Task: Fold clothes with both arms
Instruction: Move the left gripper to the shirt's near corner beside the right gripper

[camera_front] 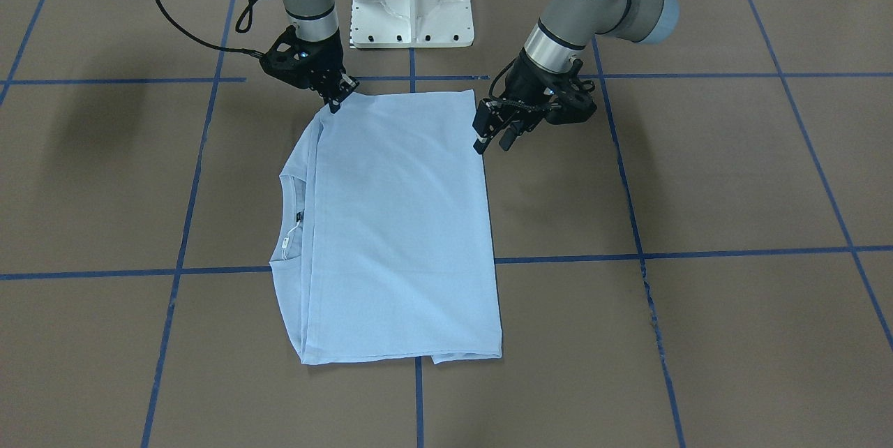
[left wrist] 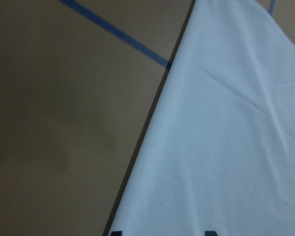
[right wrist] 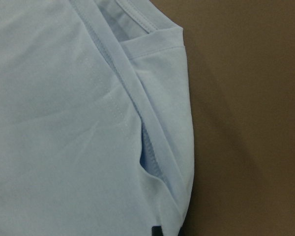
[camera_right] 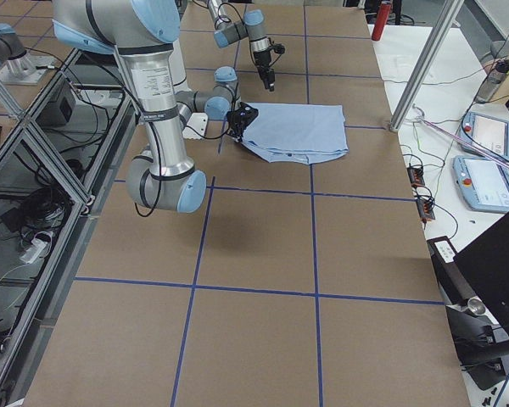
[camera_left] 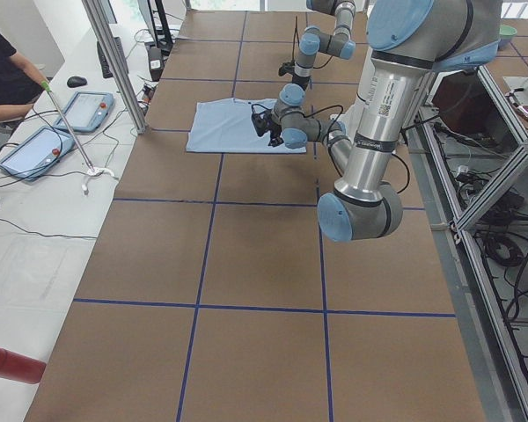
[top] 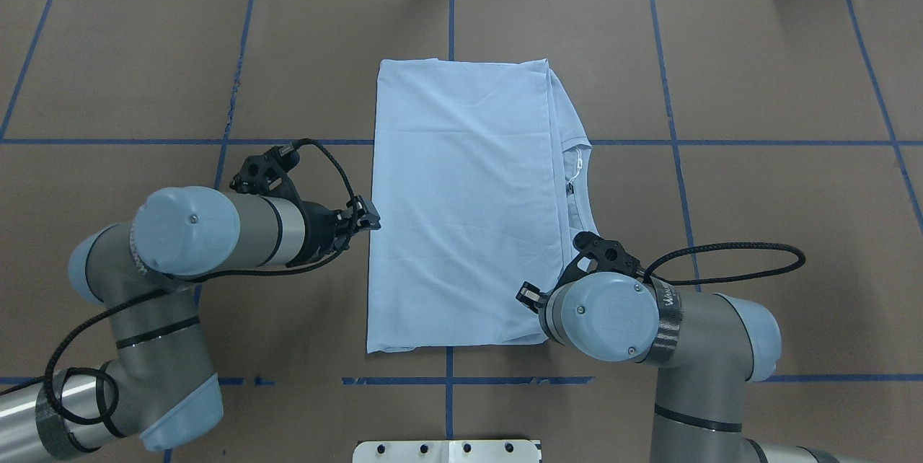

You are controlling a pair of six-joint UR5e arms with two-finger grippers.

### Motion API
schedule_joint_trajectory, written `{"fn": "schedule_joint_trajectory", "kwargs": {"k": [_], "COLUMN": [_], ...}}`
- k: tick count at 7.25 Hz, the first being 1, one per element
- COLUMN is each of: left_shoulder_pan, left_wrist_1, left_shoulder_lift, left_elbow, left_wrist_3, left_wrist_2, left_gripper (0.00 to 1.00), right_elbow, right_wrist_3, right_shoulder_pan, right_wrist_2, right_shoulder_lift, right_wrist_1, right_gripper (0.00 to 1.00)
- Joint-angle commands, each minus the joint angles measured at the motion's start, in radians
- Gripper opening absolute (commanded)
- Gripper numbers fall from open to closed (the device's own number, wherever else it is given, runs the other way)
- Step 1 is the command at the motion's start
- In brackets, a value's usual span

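The brown table (top: 144,52) is crossed by blue tape lines (camera_front: 698,252). The shirt (top: 461,196) lies flat at its middle, folded to 1 long rectangle that runs away from the robot, and a tape line passes under its far half. The folded layers end short of the robot's right side. There a strip of the under layer shows, with the collar (camera_front: 293,218) and a small white tag (camera_front: 286,244).

The left arm (top: 216,232) reaches in toward the shirt's left long edge. The right arm (top: 613,315) bends over the near right corner, and its wrist hides that corner from overhead. A white base (camera_front: 411,1) stands at the robot's edge of the table, between the arms.

The left gripper (camera_front: 495,141) hovers at the left edge, its 2 fingers spread with nothing between them. In its wrist view both tips show apart, over the cloth just inside the edge. The right gripper (camera_front: 340,95) points down at the near right corner, its tip at the cloth. Only 1 dark tip shows in its wrist view, beside the hem. Its fingers are pressed together on the cloth.
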Motion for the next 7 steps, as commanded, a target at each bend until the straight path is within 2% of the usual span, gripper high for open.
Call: {"fn": "schedule_joint_trajectory", "kwargs": {"k": [1,7], "left_shoulder_pan": [0.107,0.186], "left_wrist_1": [0.034,0.097], "left_shoulder_lift": [0.007,0.004], "left_elbow": [-0.003,-0.015], "left_wrist_3": [-0.084,-0.141], "left_wrist_2": [0.042,0.037], "left_gripper": [0.64,0.64], "right_elbow": [0.004,0.004], "right_wrist_3": [0.000,-0.002], "right_shoulder_pan": [0.000,0.000], "right_wrist_2": [0.000,0.000], "right_shoulder_lift": [-0.001,-0.001], "right_wrist_1": [0.000,0.000], "right_gripper": [0.00,0.00]}}
